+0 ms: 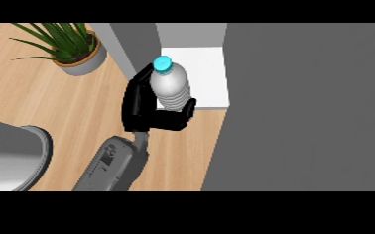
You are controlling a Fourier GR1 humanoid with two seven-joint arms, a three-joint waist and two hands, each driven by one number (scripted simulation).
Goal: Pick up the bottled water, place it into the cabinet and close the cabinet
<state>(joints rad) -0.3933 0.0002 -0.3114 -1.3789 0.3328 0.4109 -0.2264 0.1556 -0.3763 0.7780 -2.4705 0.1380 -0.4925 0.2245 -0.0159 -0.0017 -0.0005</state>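
— Bottled water, whereabouts?
— Held up in the left hand, above the counter, right at the near left corner of the cabinet's white floor. Partly over the white already, partly over the wood.

— Grasped, or merely resting on the palm?
— Grasped. Wrapped on both sides by black fingers: long ones up the left flank almost to the shoulder, a shorter thumb pressed against the lower right. Base hidden in the palm.

— Orientation?
— Long axis nearly straight up the head view, leaning a touch to the left. Blue cap at the far end, pointing away from the forearm and toward the back of the counter. Ribbed clear body below it, widest around the middle.

— Cabinet itself?
— Open. Tall grey door filling the right side of the view, swung out over the counter. Grey side panel just left of the cap. White floor between the two.

— Anything else nearby?
— Potted plant at far left, well apart from the bottle. Round grey object at the lower left edge, cut off, hard to identify.
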